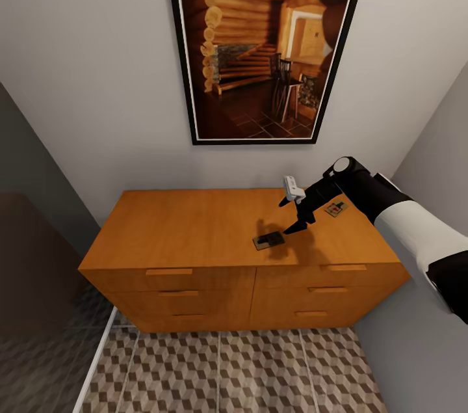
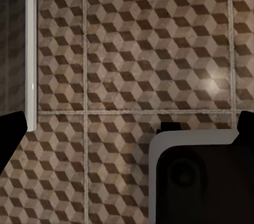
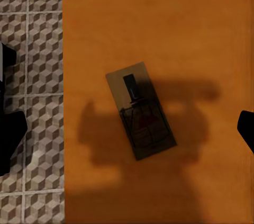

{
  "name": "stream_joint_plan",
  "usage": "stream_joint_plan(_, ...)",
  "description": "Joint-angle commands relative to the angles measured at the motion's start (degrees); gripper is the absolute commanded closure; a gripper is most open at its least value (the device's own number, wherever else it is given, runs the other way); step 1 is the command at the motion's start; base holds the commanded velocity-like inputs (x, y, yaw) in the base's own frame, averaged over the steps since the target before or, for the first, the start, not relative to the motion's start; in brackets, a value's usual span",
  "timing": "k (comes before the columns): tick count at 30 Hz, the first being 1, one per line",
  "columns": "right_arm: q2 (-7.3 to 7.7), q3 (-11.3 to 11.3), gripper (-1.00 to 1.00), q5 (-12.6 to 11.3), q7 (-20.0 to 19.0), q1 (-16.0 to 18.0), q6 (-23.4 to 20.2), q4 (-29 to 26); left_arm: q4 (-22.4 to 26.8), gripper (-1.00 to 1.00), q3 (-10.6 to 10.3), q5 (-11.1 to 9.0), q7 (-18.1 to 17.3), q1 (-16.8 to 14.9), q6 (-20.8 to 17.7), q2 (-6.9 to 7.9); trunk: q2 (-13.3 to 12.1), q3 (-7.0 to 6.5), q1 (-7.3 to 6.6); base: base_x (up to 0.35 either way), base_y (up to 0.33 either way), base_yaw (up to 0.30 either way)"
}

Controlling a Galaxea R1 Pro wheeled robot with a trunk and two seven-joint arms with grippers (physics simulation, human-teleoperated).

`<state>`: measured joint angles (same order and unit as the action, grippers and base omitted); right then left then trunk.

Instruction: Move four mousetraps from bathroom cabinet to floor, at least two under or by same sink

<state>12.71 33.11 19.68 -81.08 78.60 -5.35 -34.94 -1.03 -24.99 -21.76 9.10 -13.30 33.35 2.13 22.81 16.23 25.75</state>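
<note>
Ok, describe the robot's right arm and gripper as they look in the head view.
The right arm has a smooth white shell that changes to black near the wrist, with a round pale cap on the black joint. The right gripper is black with slim pointed fingers, and a small white block sits on it.

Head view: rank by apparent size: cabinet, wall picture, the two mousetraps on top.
1. Picture
2. Cabinet, close to it; the picture is cropped at the top, so unsure
3. Near mousetrap
4. Far mousetrap; smaller partly from distance and the arm covering it
</note>
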Motion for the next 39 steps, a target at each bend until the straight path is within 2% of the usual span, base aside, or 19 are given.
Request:
stream_joint_plan(1, 0.05, 0.20, -1.00, 0.00, -0.06, 0.06, -0.56, -0.09, -0.11, -1.00, -0.49, -0.12, 0.31, -0.06, 0.21, -0.02, 0.11, 0.10, 0.03, 0.000, 0.000, 0.000)
stream_joint_plan(14, 0.07, 0.16, -1.00, 0.01, 0.07, 0.06, -0.61, -0.05, -0.11, -1.00, -0.53, -0.12, 0.31, -0.06, 0.22, -0.04, 0.11, 0.34, 0.03, 0.000, 0.000, 0.000)
stream_joint_plan(39, -0.26, 0.18, -1.00, 0.01, 0.14, 0.05, -0.64, -0.05, -0.11, -1.00, -0.51, -0.12, 0.30, -0.06, 0.22, -0.03, 0.11, 2.49, 0.03, 0.000, 0.000, 0.000)
